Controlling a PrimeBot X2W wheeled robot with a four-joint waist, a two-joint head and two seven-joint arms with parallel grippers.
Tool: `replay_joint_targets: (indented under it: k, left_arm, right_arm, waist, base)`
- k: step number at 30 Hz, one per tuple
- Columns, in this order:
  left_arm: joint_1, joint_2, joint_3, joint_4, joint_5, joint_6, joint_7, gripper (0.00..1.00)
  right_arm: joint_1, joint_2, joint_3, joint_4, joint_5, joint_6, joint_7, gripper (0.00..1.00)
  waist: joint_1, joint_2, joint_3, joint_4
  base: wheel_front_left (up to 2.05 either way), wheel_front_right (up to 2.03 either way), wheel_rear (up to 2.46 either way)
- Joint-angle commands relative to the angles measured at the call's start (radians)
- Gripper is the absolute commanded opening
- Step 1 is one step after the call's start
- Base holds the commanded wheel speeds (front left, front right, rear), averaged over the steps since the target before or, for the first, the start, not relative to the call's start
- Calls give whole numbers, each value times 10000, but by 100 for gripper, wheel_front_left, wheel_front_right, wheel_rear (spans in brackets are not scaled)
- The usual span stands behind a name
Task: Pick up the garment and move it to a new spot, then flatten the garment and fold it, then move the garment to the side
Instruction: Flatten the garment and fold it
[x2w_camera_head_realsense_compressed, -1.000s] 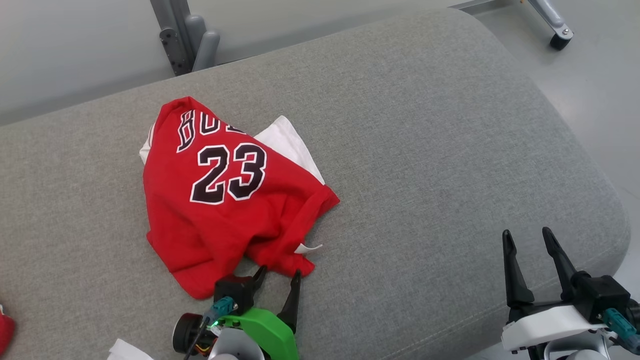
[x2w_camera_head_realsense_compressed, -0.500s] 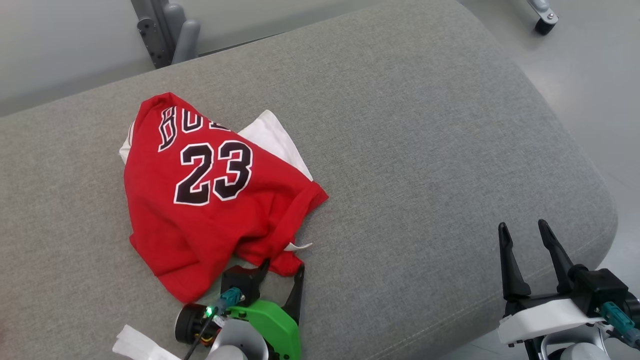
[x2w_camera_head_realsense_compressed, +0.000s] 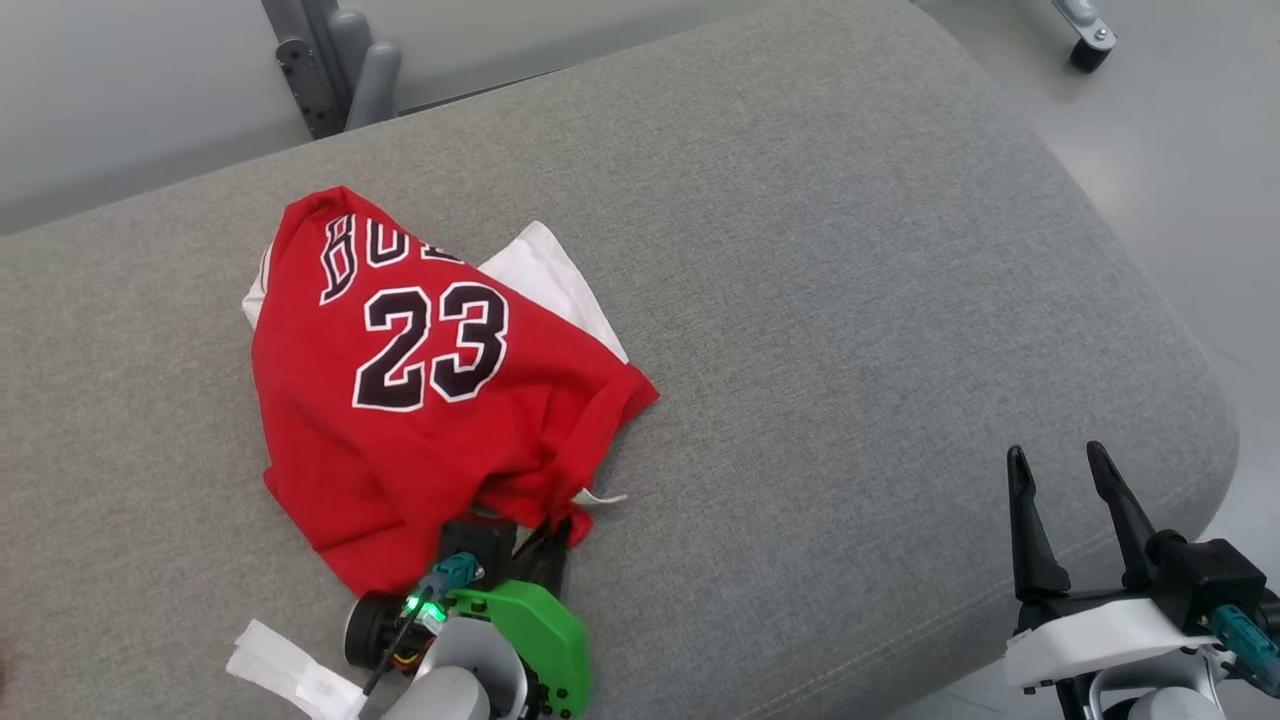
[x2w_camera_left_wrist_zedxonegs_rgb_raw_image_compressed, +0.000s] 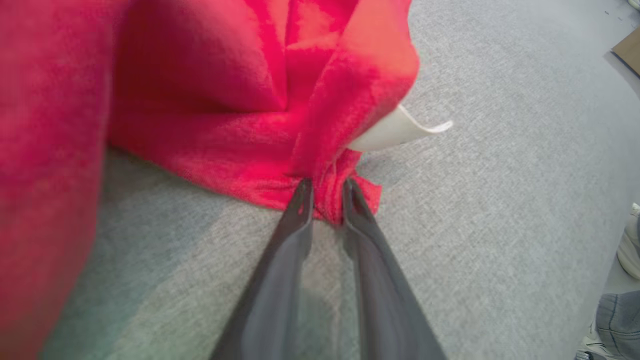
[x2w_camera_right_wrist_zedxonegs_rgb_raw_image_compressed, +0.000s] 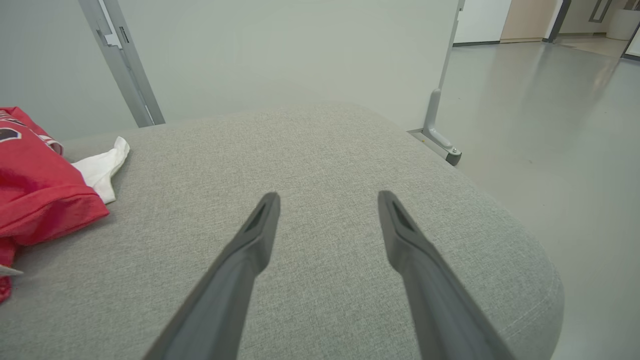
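Closest in, the left gripper (x2w_camera_left_wrist_zedxonegs_rgb_raw_image_compressed: 325, 197) has its fingers (x2w_camera_left_wrist_zedxonegs_rgb_raw_image_compressed: 287, 240) pinched together on a bunched near-hem corner of the crumpled red basketball jersey with black "23" numerals (x2w_camera_head_realsense_compressed: 430, 400), with cloth between the tips. The right gripper (x2w_camera_head_realsense_compressed: 1057, 460) is empty, fingers apart, well off to the right over the grey upholstered surface (x2w_camera_head_realsense_compressed: 850, 250). The jersey spreads ahead and leftward from the left fingers, its long axis running away toward the far lettering. Judgement: the left arm is nearer, so a lift would hang the body below this corner.

We can't read the garment (x2w_camera_head_realsense_compressed: 430, 400) lettering past "BUL"; rest is folded under. In left wrist view its near side's blurred & cut off. White scrap (x2w_camera_head_realsense_compressed: 290, 675), head view: cut off, can't ID.
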Motion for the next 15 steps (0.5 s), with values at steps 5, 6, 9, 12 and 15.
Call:
replay_joint_targets:
  k: [5,6,9,12,15]
  left_arm:
    - [2,218,-66,127,-74,-282,-82,0]
    - [92,280,-42,35,-114,-329,-94,0]
    - [494,607,64,-477,-273,-375,-99,0]
    - [1155,1226,207,-1459,-469,-202,144,0]
    - [1993,2140,458,-2713,-535,174,586,0]
  right_arm:
    - [58,-25,-41,69,62,-7,-31,100]
    - [102,-25,-61,75,63,-7,-31,100]
    - [236,-25,-113,102,31,-7,-31,100]
    - [328,-28,-176,131,-20,-7,-31,100]
    - [464,-25,-219,126,-15,-7,-31,100]
  waist:
    - [0,0,-248,392]
    - [0,0,-302,473]
    - [0,0,-474,732]
    - [0,0,-654,1015]
    - [0,0,-772,1348]
  base:
    - [0,0,0]
    - [0,0,0]
    - [0,0,0]
    - [0,0,0]
    - [0,0,0]
